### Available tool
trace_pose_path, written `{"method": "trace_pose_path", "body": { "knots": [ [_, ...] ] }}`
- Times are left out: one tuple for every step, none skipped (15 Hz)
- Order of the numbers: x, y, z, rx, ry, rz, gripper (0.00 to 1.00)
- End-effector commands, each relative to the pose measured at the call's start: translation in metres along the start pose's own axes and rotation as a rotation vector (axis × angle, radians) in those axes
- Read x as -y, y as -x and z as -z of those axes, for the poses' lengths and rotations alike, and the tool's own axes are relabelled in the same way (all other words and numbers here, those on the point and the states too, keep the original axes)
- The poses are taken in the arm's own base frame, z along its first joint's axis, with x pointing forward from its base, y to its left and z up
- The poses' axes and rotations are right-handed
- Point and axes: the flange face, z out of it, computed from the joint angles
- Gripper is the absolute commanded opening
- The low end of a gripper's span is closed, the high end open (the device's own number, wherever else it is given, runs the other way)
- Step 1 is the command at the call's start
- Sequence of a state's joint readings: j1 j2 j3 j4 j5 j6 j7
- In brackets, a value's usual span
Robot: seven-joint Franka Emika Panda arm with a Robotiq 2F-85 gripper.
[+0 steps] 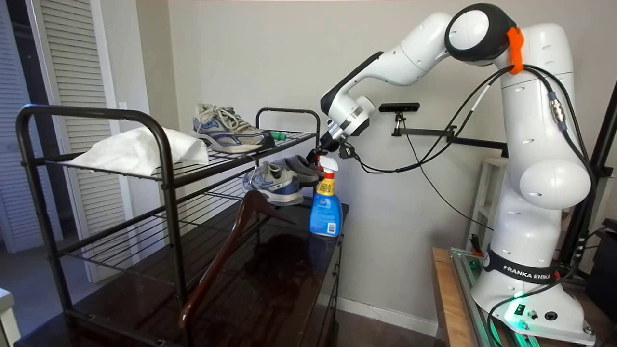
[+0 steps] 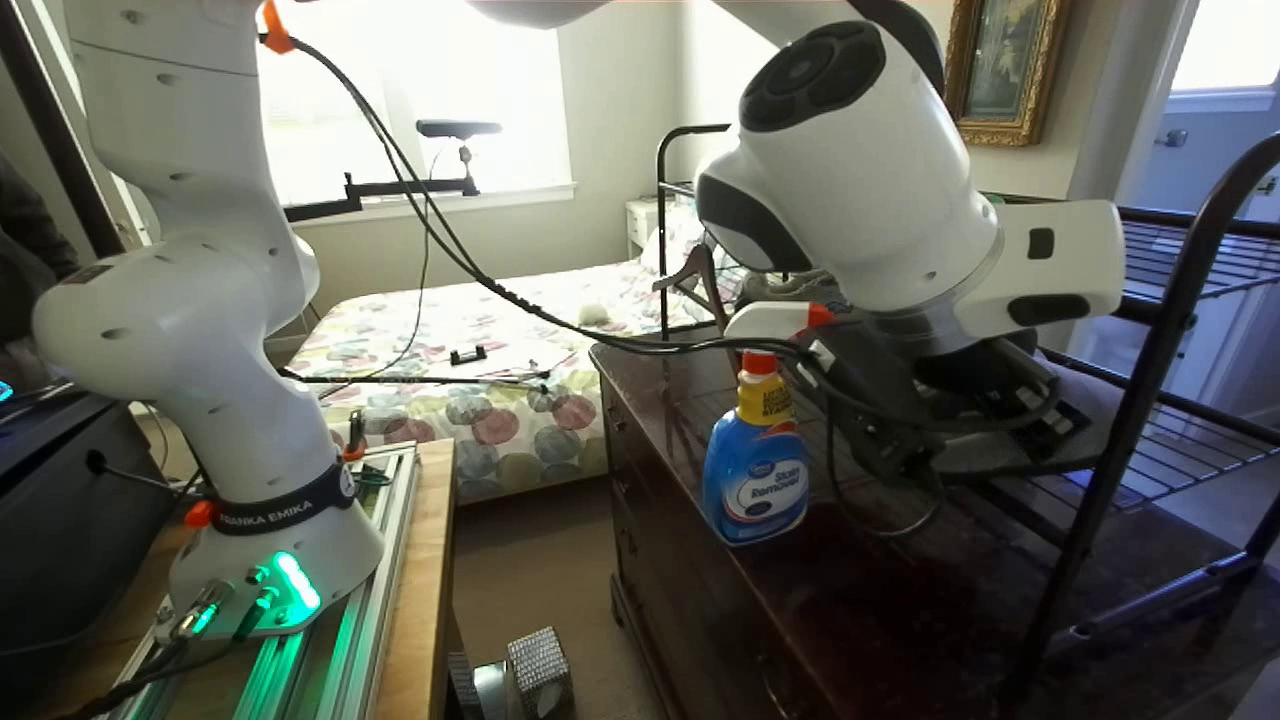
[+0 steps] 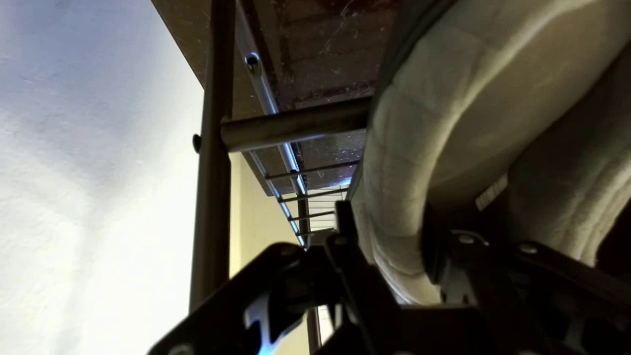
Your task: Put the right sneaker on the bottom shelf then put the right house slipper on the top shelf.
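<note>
House slipper (image 3: 402, 162), right of the wrist frame, is seemingly pinched by the gripper (image 3: 388, 229); sneaker (image 1: 275, 184), mid-frame in an exterior view, on the bottom shelf (image 1: 113, 230); second step in hand, I judge, lift to the top shelf (image 1: 217, 169) next.

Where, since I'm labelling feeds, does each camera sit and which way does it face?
An exterior view: near an end of the rack, facing along it to a wall; nearly the whole arm shows.
An exterior view: raised above the dresser, facing a bed and window; base at picture left, wrist at right.
Wrist view: on the wrist, facing a slipper close up; the gripper shows at the bottom.
Both exterior views share the rack, dresser and blue bottle, from roughly opposite sides.
</note>
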State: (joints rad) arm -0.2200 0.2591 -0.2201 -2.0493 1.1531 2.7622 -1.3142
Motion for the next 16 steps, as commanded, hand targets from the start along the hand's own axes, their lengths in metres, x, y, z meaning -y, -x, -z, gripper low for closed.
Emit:
{"method": "trace_pose_path", "body": {
  "knots": [
    [-0.002,-0.003,-0.008,-0.017,0.021,-0.006,0.05],
    [-0.004,-0.001,-0.008,-0.004,0.027,-0.008,0.00],
    [-0.007,-0.001,-0.005,0.007,0.025,-0.015,0.00],
    [-0.009,0.000,0.000,0.011,0.021,-0.024,0.00],
    [-0.012,0.000,0.005,0.013,0.015,-0.033,0.00],
    [-0.015,0.001,0.012,0.017,0.007,-0.046,0.01],
    [-0.019,0.002,0.017,0.028,0.004,-0.053,0.01],
    [-0.023,0.004,0.027,0.040,-0.013,-0.058,0.01],
    [-0.027,0.005,0.035,0.054,-0.022,-0.058,0.01],
    [-0.031,0.007,0.046,0.074,-0.036,-0.047,0.01],
    [-0.035,0.007,0.057,0.089,-0.047,-0.042,0.01],
    [-0.038,0.008,0.071,0.107,-0.059,-0.027,0.01],
    [-0.040,0.008,0.085,0.123,-0.082,-0.015,0.01],
    [-0.040,0.007,0.098,0.135,-0.107,0.000,0.01],
    [-0.041,0.006,0.111,0.149,-0.134,0.007,0.01],
    [-0.041,0.006,0.124,0.173,-0.168,0.015,0.01]
  ]
}}
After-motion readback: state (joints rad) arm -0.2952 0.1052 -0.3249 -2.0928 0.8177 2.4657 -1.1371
